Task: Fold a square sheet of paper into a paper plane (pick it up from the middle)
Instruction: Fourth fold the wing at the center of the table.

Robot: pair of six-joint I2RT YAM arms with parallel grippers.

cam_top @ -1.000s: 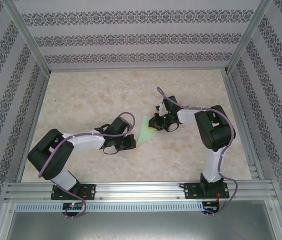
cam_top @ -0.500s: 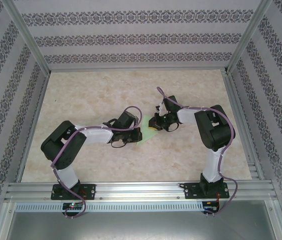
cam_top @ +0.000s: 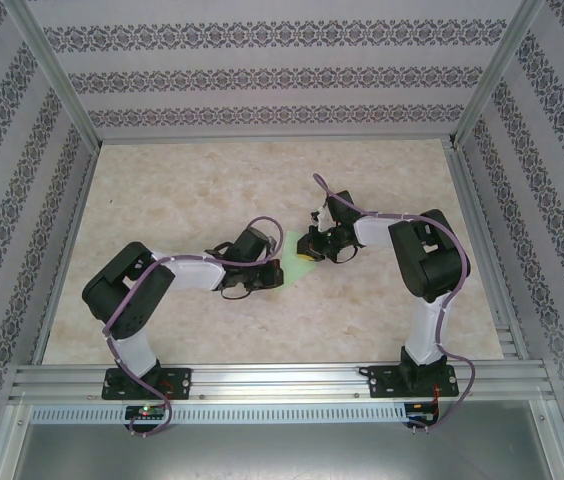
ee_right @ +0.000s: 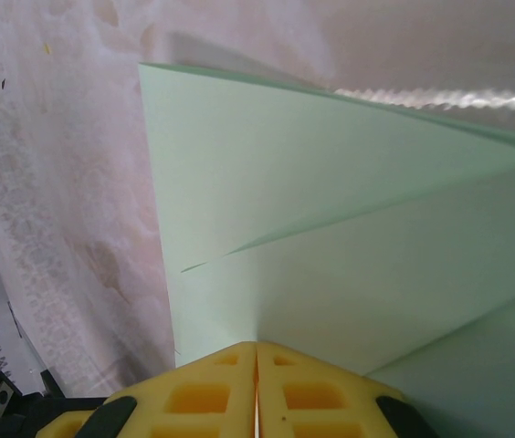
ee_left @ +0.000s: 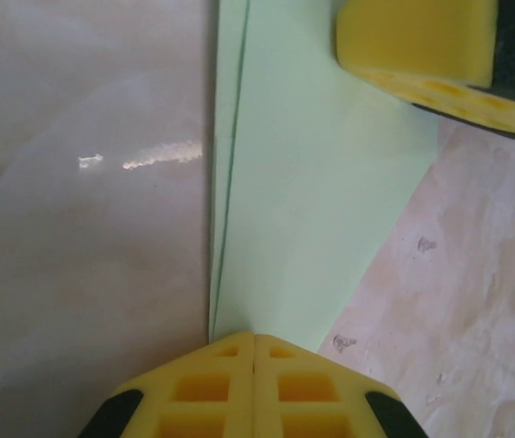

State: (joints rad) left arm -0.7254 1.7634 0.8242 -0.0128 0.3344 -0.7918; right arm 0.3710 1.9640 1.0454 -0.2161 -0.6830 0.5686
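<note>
- Patterned walls [cam_top: 262, 80] close in a pale marbled table [cam_top: 162, 190]. The half-made paper plane [cam_top: 289, 262] lies flat near the table's middle, between the two arms.
- From the left wrist camera the paper is already a narrow pale-green triangle. Its stacked layers show along the left edge, and its point runs toward the camera.
- I judge the step in hand to be creasing: a fold has been laid over and is being pressed flat, with the plane only partly formed.
- The left gripper [ee_left: 254, 351] has its jaws fully together, the yellow pads meeting in a thin seam. The tips sit right at the narrow point of the triangle and touch it. I cannot tell whether any paper is nipped in that seam or whether the tips only bear down on it.
- The right gripper [ee_right: 256, 360] also has its jaws together. The left wrist camera shows its yellow pad resting on top of the wide, far end of the paper, apparently pinning it to the table.
- In the right wrist view, creases and a loose flap edge run across the paper in front of the closed tips.
- The next move probably calls for drawing the closed left tips along the fold under steady downward pressure, with the right side held as an anchor.
- The likely risk is the thin sheet sliding or buckling if the anchor slips.
</note>
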